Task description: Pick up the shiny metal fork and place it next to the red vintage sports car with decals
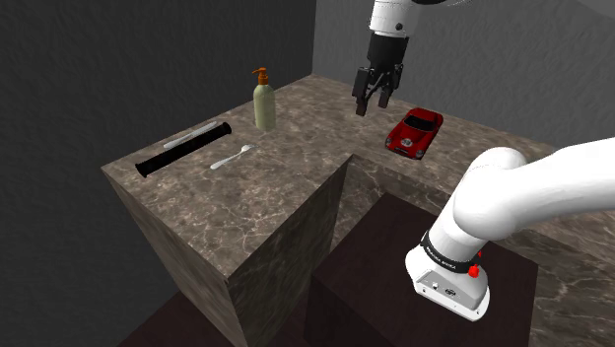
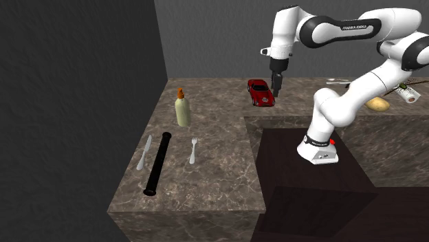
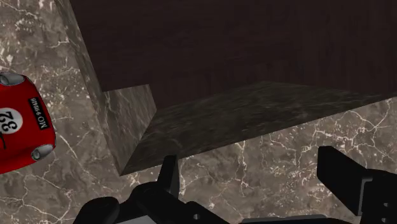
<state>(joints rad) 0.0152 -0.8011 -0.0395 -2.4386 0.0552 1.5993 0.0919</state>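
Shoulder view: an L-shaped marble counter (image 1: 286, 173) wraps around the dark stand (image 1: 379, 281), and from the stand the white arm (image 1: 532, 187) reaches up and over the counter's far stretch. The black gripper (image 1: 373, 106) hangs above that stretch with its fingers spread apart and nothing between them. It sits a little to the shoulder view's left of the red car (image 1: 415, 131), which bears white decals.

Towards the shoulder view's left, well apart from the car, a long black tube (image 1: 184, 150) lies flat on the counter. A pale green pump bottle (image 1: 264, 104) with an orange top stands upright beyond it. A grey knife (image 1: 192, 135) lies just beside the tube on its far side. The pale fork (image 1: 232, 157) lies flat on the tube's other side, near the bottle and untouched.
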